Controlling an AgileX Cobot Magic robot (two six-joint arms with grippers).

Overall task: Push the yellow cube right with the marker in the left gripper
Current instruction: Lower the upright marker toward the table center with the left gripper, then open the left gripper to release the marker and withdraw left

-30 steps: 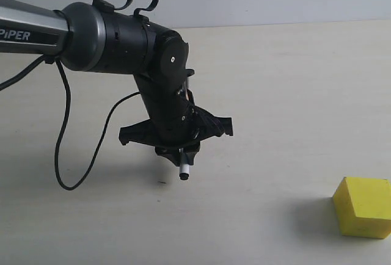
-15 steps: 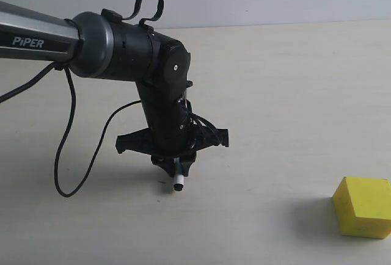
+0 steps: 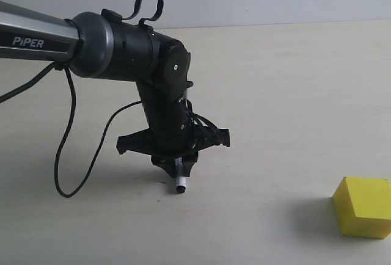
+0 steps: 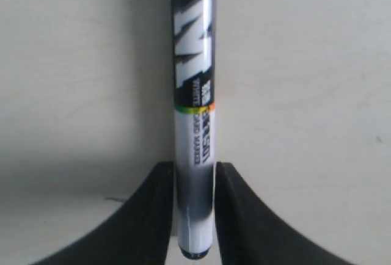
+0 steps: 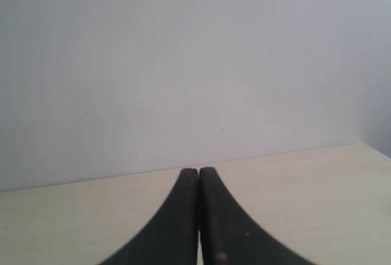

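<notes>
The marker (image 4: 194,124) has a white barrel with black print and a thin rainbow band; the yellow cube (image 3: 363,207) is plain and bright; the left claw (image 4: 194,176) and right claw (image 5: 198,179) are black; the arm (image 3: 36,30) is grey and black with white lettering; the surface (image 3: 293,94) is pale beige.

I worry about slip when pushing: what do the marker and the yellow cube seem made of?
The marker: probably smooth glossy plastic; its printed barrel shows sheen. The yellow cube: matte, no glare, sharp edges; foam, wood or plastic, I cannot tell.
</notes>
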